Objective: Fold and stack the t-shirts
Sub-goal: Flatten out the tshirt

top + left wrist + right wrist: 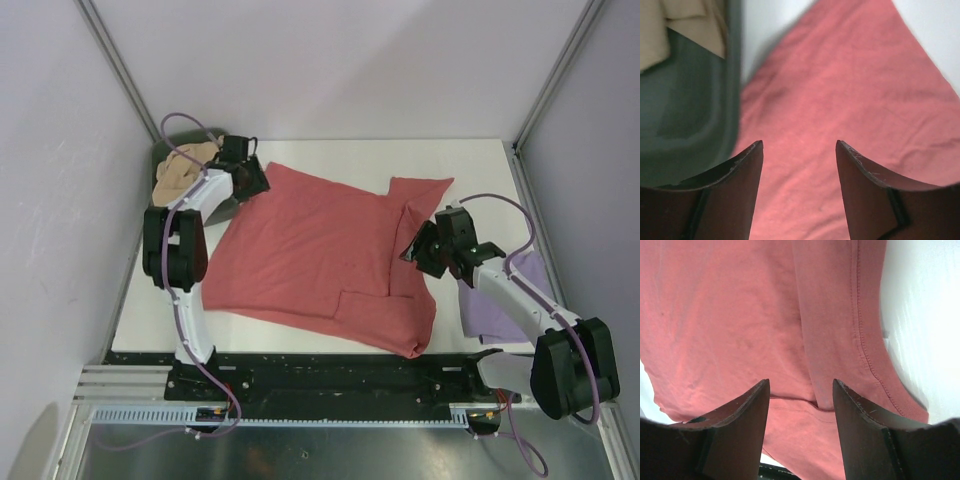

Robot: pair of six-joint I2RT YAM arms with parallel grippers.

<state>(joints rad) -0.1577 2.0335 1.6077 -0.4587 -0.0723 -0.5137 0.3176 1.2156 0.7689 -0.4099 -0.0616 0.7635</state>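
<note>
The salmon-red t-shirt [310, 250] is lying spread across the middle of the white surface [420, 160]. The left gripper [799, 145] is standing open over its far left corner, beside the dark green bin [685, 125] holding the tan t-shirt [180, 172]. The right gripper [801, 382] is standing open over the stitched right edge, gripping nothing. The lavender t-shirt [483, 320] is lying under the right arm.

We can read no text, label, brand, number or sign in any view. The large salmon-red cotton t-shirt [320, 250] shows only plain cloth, and the white tabletop [340, 155] around it carries no marking we can make out.
</note>
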